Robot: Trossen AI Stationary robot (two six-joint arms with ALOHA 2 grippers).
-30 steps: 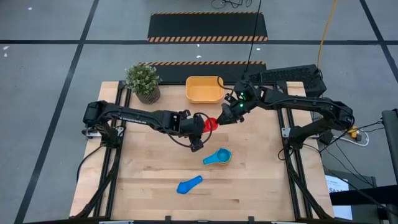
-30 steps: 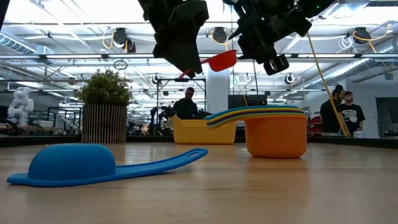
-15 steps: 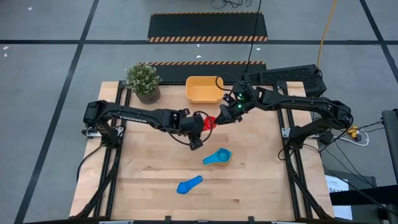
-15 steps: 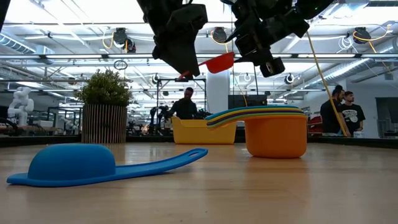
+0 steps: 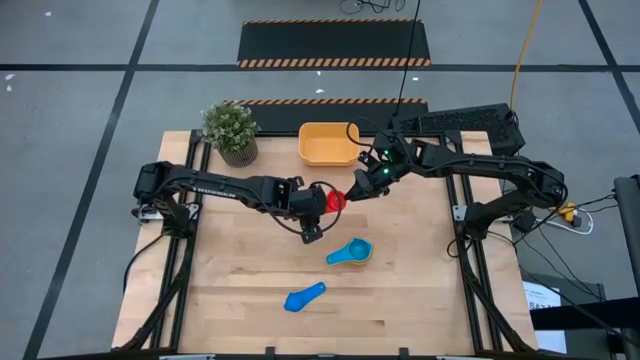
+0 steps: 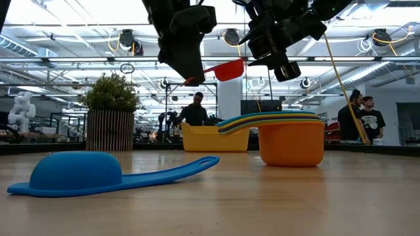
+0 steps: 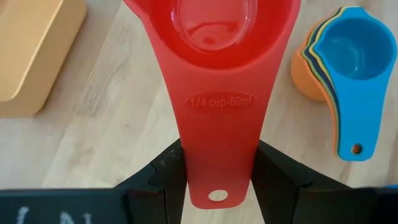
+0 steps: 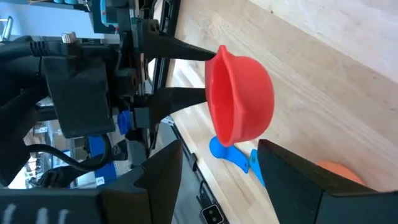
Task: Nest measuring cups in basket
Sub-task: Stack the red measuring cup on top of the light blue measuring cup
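red measuring cup (image 7: 217,112) handle embossed "1/4 cup-60ml"; no other legible text.

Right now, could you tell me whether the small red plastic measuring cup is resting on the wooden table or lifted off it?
Lifted: the left gripper holds the red measuring cup by its handle, above the table.

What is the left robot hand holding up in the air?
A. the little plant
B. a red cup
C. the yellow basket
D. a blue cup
B: the left gripper pinches the flat handle of the red cup, which is up off the table.
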